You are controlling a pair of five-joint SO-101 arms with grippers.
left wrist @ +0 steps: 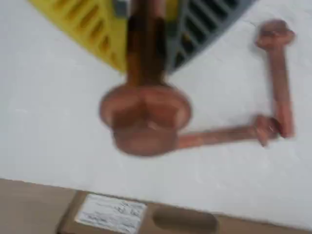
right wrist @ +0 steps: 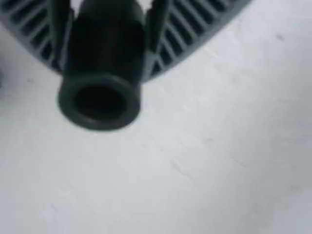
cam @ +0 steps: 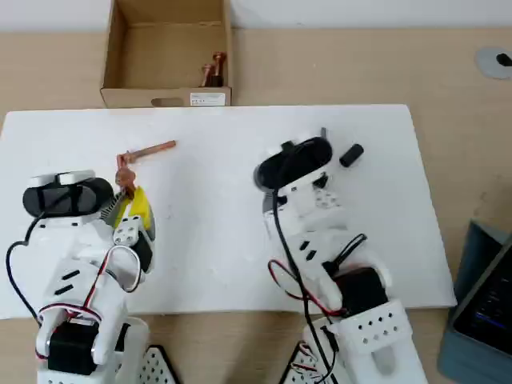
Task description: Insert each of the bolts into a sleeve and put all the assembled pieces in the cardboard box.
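At the lower left of the high view, the left end effector [cam: 128, 194] sits over the white board [cam: 224, 232]. Its yellow and grey fingers are clamped on the shaft of a copper bolt [left wrist: 145, 117]. In the left wrist view the bolt's flanged head points toward the cardboard box [cam: 128, 96]. Just past that head, two loose bolts [left wrist: 279, 78] lie on the board, their ends meeting in an L shape, in the board's left half near its upper edge.

Right of centre in the high view, the right arm stands over the board. The right wrist view has the right end effector [right wrist: 105, 29] closed around a black sleeve [right wrist: 100, 100], gripped by its body, with the open bore facing the camera and the board close behind it. A second sleeve [cam: 350, 154] lies loose on the board just right of that arm's wrist camera.

At the upper left, the cardboard box stands on the desk [cam: 448, 72], right at the board's upper edge. Two copper pieces [cam: 213, 70] stand in its lower right corner; I cannot tell whether they carry sleeves.
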